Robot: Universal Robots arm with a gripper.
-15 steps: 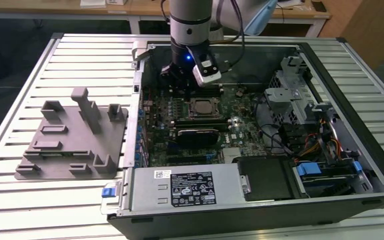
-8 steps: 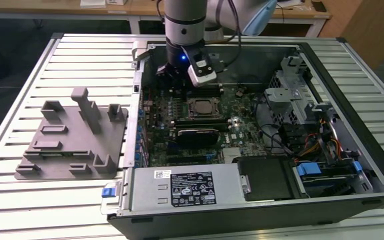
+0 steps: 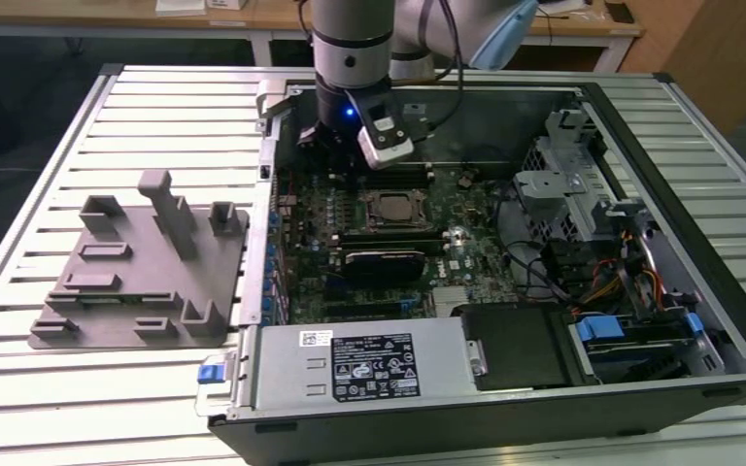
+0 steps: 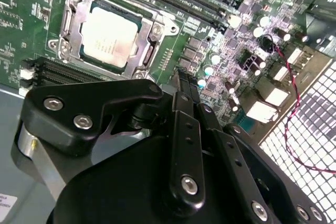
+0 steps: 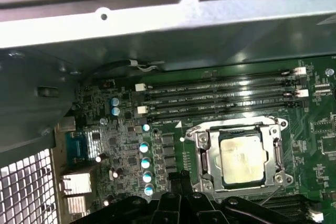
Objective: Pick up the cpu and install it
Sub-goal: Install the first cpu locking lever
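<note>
The cpu (image 3: pixel 390 207), a silvery square chip, lies flat inside the metal-framed socket (image 3: pixel 390 190) on the green motherboard of the open computer case. Both wrist views show it seated there, the cpu (image 4: pixel 110 35) with the socket frame around it and the cpu (image 5: pixel 240 158) beside the memory slots. My gripper (image 3: pixel 325 155) hangs over the board at the far side of the case, toward the exterior view's left of the socket. Its black fingers (image 4: pixel 185 85) are together with nothing between them, and the gripper (image 5: pixel 181 179) is apart from the chip.
A grey plastic fixture (image 3: pixel 140 277) with upright blocks lies on the slatted table at the exterior view's left of the case. Memory slots (image 5: pixel 220 95), a black card (image 3: pixel 384 260), a power supply (image 3: pixel 360 364), drive bays and cables (image 3: pixel 606 282) crowd the case. The case wall (image 5: pixel 157 19) stands close behind.
</note>
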